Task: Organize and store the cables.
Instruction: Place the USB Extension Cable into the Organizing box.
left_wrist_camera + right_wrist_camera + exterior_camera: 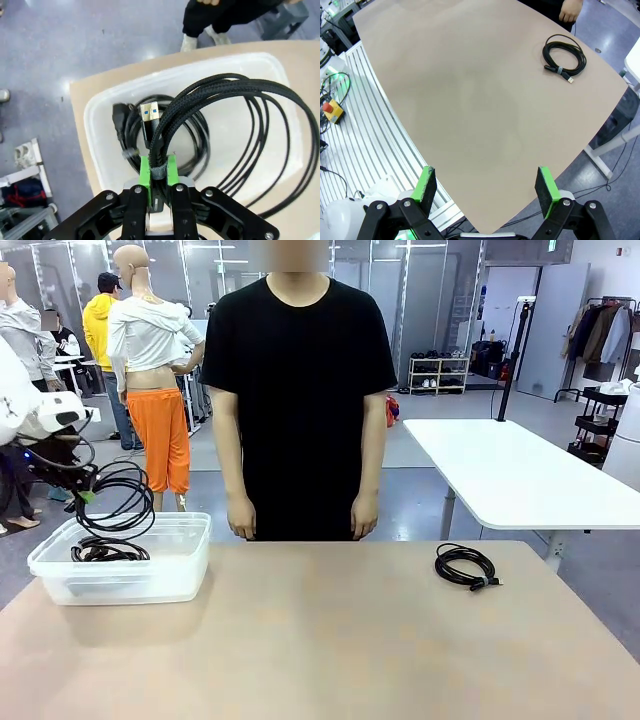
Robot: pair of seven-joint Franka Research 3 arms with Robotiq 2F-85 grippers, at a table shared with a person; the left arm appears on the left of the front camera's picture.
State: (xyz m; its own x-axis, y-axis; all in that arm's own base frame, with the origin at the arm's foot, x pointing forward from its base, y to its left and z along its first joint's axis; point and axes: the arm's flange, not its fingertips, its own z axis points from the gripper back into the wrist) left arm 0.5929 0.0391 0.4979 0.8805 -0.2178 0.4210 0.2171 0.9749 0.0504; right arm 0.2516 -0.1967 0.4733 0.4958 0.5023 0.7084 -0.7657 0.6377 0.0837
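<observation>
The left gripper (158,172) is clamped on the banded neck of a held coil (240,100), its green pads pinching the cord just below a gold USB plug. The loops fan out toward 2 o'clock over the clear bin (95,130), where a stored coil (125,135) lies at 10 o'clock. The right gripper (486,186) has its fingers wide apart and empty above the near edge of the table (470,100). Farther out, at 1 o'clock from it, a loose coil (564,56) rests by the far edge, well apart from the bin. The person (300,390) stands beyond with arms down.

The held loops spread nearly half as wide as the bin. If dropped off-centre, one could drape over the rim, or the coil could spring open.

The left wrist view shows the pinch and the plug. The front view shows the coil's height instead, though it may already touch the stored coil. The right wrist view shows the loose coil's tie.
</observation>
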